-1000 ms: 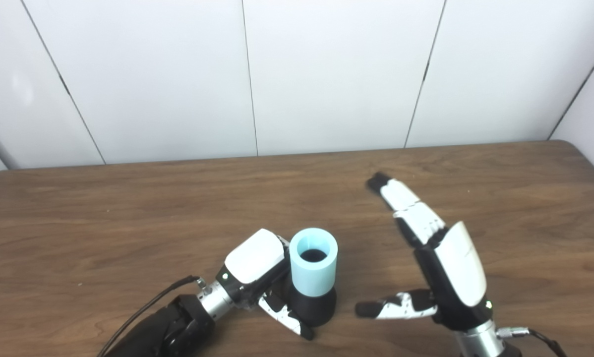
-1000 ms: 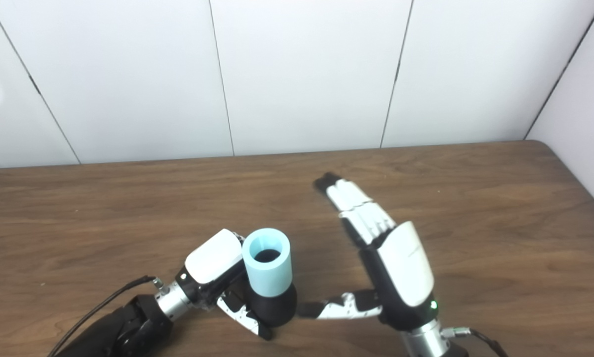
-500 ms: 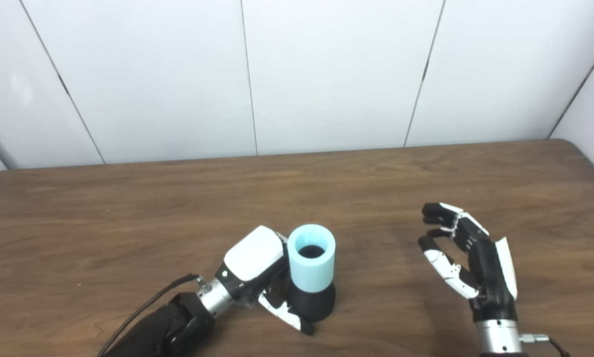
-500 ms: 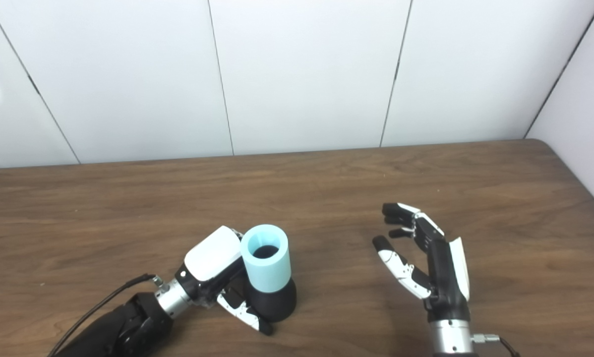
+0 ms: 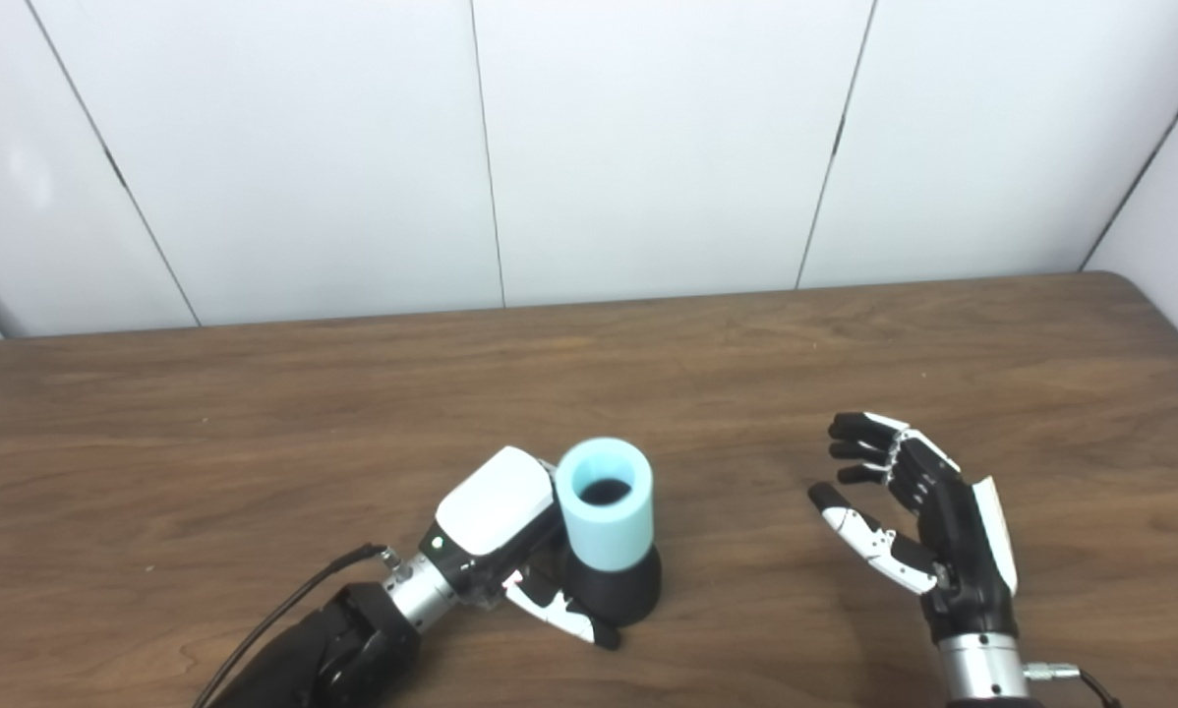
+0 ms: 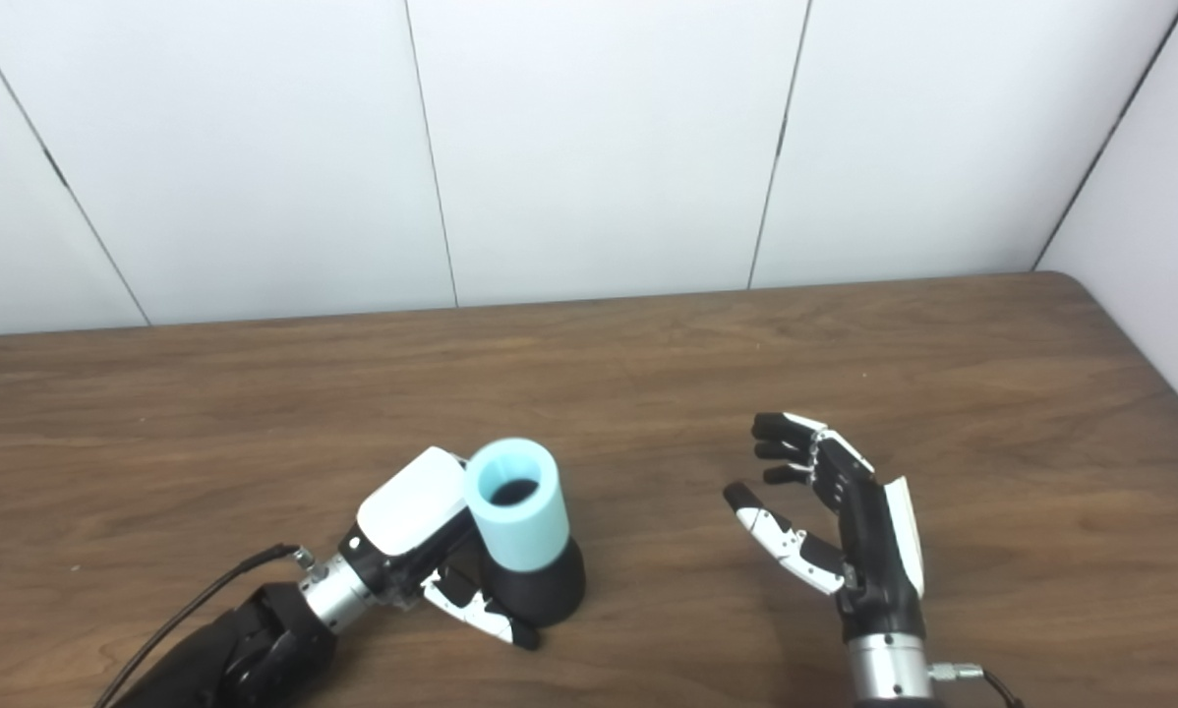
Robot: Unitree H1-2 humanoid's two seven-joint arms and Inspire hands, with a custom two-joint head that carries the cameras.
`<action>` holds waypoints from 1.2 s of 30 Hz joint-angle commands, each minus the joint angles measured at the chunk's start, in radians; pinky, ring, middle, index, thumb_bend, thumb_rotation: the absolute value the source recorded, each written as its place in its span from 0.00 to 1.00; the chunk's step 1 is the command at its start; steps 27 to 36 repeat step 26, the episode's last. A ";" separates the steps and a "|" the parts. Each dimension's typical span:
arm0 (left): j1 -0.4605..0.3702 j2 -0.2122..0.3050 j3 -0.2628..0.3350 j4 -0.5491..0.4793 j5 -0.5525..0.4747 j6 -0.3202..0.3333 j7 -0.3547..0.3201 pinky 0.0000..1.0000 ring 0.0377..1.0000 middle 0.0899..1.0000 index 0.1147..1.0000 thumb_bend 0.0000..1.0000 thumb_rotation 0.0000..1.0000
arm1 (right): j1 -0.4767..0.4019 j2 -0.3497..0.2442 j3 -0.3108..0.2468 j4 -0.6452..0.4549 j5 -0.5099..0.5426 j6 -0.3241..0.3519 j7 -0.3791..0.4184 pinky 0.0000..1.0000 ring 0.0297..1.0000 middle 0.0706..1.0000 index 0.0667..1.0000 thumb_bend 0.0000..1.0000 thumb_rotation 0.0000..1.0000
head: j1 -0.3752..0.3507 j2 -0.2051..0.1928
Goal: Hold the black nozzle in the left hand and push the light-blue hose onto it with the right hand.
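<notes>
Right hand [image 5: 928,526] withdrew, open; left hand [image 5: 496,536] grips hose-capped nozzle [image 5: 614,590].

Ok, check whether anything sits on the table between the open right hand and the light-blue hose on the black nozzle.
Nothing visible does. Only bare brown wooden table lies between the right hand, open and empty, and the light-blue hose, which sits upright on the black nozzle gripped by the left hand.
</notes>
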 commanded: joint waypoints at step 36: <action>0.142 0.080 0.070 0.013 -0.086 0.163 -0.331 0.76 0.79 0.77 0.77 1.00 0.31 | -0.033 -0.003 -0.011 -0.040 -0.008 0.007 0.023 0.59 0.68 0.69 0.67 0.38 0.28 | 0.014 -0.001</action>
